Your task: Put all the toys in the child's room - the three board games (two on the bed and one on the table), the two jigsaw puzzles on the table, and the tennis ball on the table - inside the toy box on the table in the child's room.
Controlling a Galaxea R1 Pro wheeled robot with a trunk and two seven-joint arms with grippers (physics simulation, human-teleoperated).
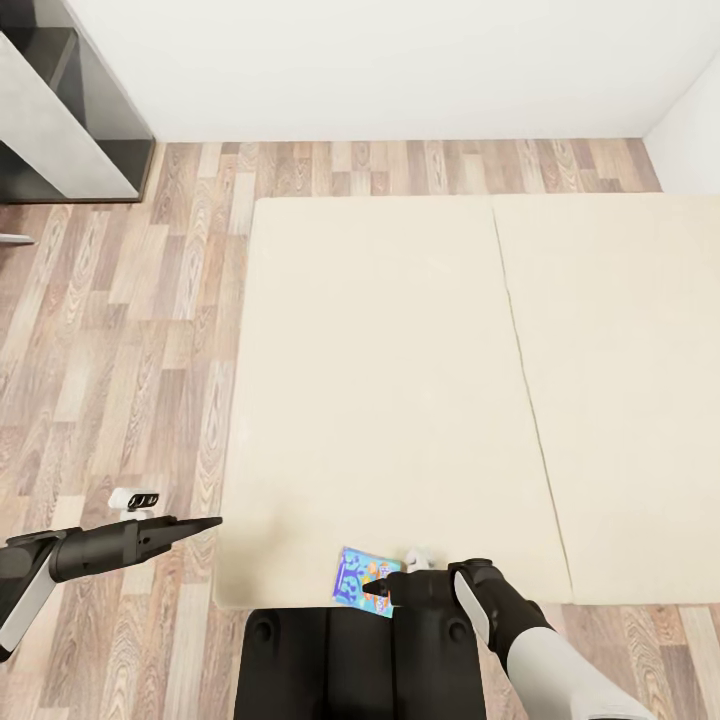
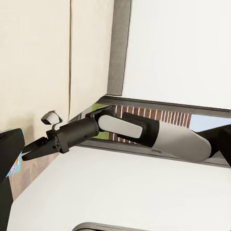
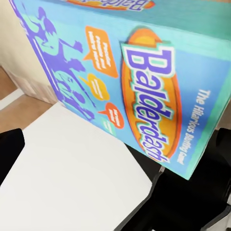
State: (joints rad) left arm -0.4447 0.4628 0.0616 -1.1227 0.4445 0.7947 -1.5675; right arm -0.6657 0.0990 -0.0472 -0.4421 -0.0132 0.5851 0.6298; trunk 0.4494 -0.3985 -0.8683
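A blue board game (image 1: 358, 582) with orange marks lies flat at the near edge of the cream bed (image 1: 400, 380), just in front of my base. Close up, the same board game (image 3: 139, 82) reads "Balderdash". My right gripper (image 1: 376, 577) hangs right over it; its dark fingers (image 3: 9, 154) sit wide apart at the picture's edges, so it is open. The right gripper (image 2: 29, 153) also appears from the side, with a sliver of the board game (image 2: 16, 168) beneath it. My left gripper (image 1: 208, 523) hovers open over the floor left of the bed, holding nothing.
The bed's two mattress sections meet at a seam (image 1: 525, 380). Light wood-plank floor (image 1: 120, 350) runs along the bed's left side. A grey and black unit (image 1: 70, 110) stands at the far left against the white wall. My dark base (image 1: 360, 660) touches the bed's near edge.
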